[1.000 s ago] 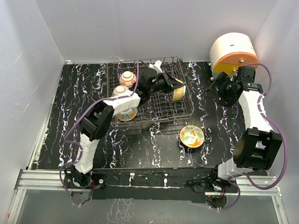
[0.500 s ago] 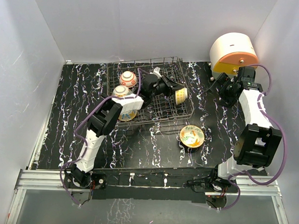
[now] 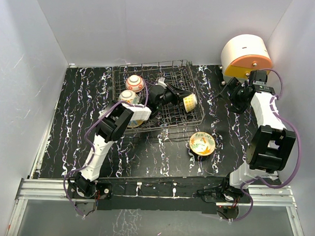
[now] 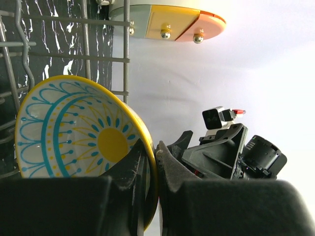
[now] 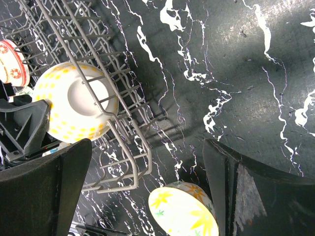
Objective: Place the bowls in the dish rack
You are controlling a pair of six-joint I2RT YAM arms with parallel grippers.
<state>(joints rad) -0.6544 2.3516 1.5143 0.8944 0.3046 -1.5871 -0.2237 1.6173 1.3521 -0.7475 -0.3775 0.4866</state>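
My left gripper (image 3: 180,98) is shut on the rim of the blue-yellow bowl (image 3: 189,102), which stands on edge at the right side of the dish rack (image 3: 162,121). In the left wrist view the pads (image 4: 170,167) pinch the yellow rim of that bowl (image 4: 74,128). Two bowls (image 3: 134,83) (image 3: 128,97) sit at the rack's left, and a third (image 3: 132,121) is half hidden under my left arm. The orange-green bowl (image 3: 202,143) (image 5: 184,212) lies on the table in front of the rack. My right gripper (image 3: 234,102) (image 5: 152,189) hangs open, empty, right of the rack.
A round white, orange and yellow drawer unit (image 3: 245,56) (image 4: 167,19) stands at the back right, close behind my right arm. White walls enclose the black marbled table (image 3: 70,104). The rack's wire wall (image 5: 123,142) lies between my right gripper and the held bowl (image 5: 74,101).
My left arm has pushed its elbow forward and right, lowering the blue-yellow bowl within the rack. The right arm has barely shifted.
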